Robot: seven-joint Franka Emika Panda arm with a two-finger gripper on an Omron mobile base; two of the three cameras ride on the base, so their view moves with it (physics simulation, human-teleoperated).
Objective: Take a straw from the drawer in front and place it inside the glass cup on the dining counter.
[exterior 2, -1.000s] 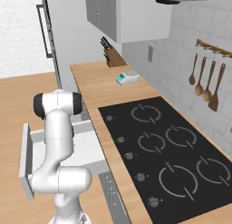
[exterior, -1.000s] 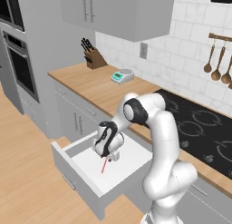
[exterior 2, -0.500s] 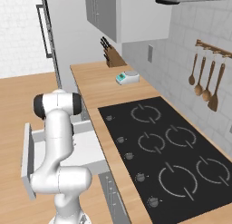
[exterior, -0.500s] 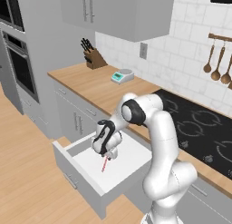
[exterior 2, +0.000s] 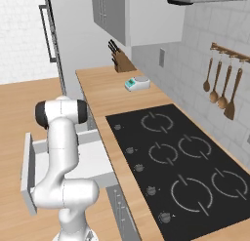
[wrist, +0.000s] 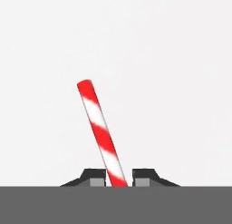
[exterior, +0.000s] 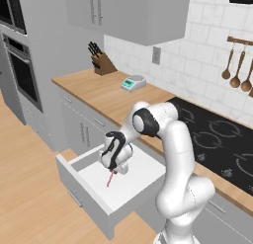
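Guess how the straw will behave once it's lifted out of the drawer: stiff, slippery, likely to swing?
The straw looks straight and thin, so probably stiff and very light. The gripper pinches it near one end, so it may pivot. Its round, smooth body could slip.

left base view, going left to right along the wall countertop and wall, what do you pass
knife block → small kitchen scale → wall outlet → black cooktop → hanging wooden utensils

my tool (wrist: 119, 182): dark matt tips | straw (wrist: 100, 132): glossy, smooth | drawer (exterior: 129, 188): matt white inside | tabletop (exterior: 106, 92): light wood | cooktop (exterior 2: 183, 171): glossy black
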